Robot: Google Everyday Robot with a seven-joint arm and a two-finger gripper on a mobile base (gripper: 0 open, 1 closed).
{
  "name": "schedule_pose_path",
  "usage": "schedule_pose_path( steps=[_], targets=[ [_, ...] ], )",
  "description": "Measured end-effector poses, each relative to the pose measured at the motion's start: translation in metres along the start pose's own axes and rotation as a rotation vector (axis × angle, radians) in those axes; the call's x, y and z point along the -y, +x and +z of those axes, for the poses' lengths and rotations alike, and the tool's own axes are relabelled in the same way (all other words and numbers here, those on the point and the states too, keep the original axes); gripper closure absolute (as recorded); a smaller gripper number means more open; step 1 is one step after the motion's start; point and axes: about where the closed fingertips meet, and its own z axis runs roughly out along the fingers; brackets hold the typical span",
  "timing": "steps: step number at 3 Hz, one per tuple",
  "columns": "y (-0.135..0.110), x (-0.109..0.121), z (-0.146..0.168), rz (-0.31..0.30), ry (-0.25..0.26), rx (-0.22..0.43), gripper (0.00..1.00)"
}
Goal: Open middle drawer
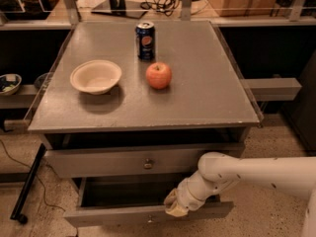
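The middle drawer is the lower of the two grey drawers that show under the tabletop. It stands pulled out towards me, with its dark inside showing. My gripper rests on the top edge of its front panel, right of centre, on the end of the white arm that comes in from the right. The drawer above, with a small round knob, is closed.
On the grey tabletop stand a white bowl, a red apple and a blue soda can. A grey shelf sticks out at the right. A black bar and a cable lie on the floor at the left.
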Motion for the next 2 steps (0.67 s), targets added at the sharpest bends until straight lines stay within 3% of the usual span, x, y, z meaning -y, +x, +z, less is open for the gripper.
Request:
schedule_pose_path(
  steps=[2],
  targets=[
    [-0.0008,0.0054,-0.0039,-0.003,-0.003,0.005,1.00]
  ],
)
